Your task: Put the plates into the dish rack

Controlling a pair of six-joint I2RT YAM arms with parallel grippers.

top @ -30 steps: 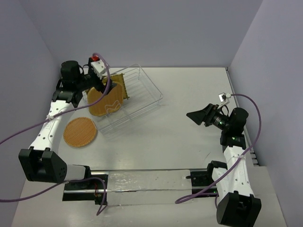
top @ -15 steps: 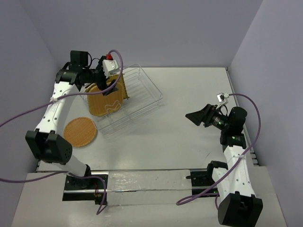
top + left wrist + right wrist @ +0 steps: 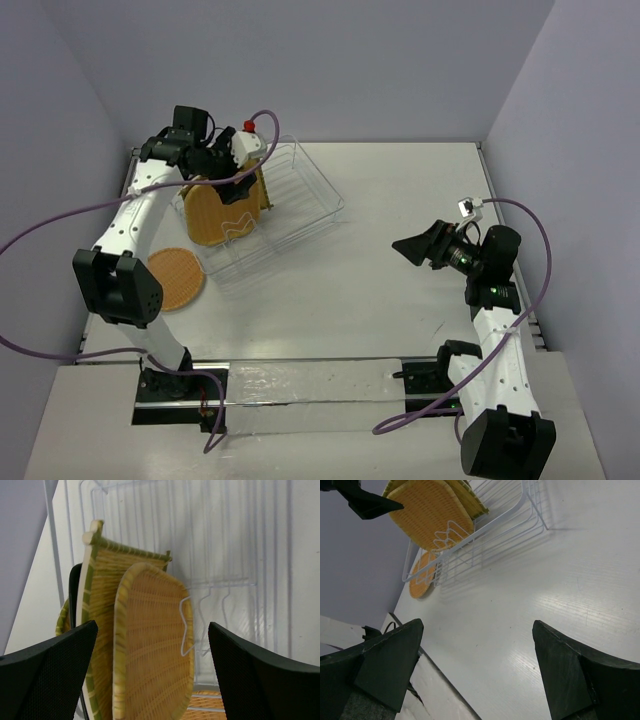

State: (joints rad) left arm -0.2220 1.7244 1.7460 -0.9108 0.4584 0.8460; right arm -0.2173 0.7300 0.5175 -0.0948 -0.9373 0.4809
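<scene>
Tool on my left arm (image 3: 222,170) (image 3: 152,630) hangs over the back end of the dish rack (image 3: 300,205) (image 3: 240,555). Its two fingers are spread wide and pinch nothing. My right tool (image 3: 415,245) (image 3: 477,625) is spread wide too and holds nothing. It is up over the bare worktop (image 3: 400,180), well apart from the rack.

Some plates are hard to see. In my left wrist view the orange plate with round corners (image 3: 150,650) stands in front. It covers most of the yellow bamboo plate (image 3: 102,600) behind it. Behind that, the black plate (image 3: 75,587) is just a thin dark strip, and I cannot see its flowers. Past it only a small bit of a woven rim (image 3: 62,625) peeks out, too little to tell its shape. An orange patch (image 3: 205,702) at the bottom edge is cut off, and I cannot tell what it is.

One round orange plate (image 3: 175,278) lies flat on the worktop just beside the rack. My left arm (image 3: 130,220) covers part of it from above. Purple cables (image 3: 60,265) loop away from both arms.

I count four plates standing on edge in the rack and one flat on the worktop, five in all. I count one rack and two tools.
</scene>
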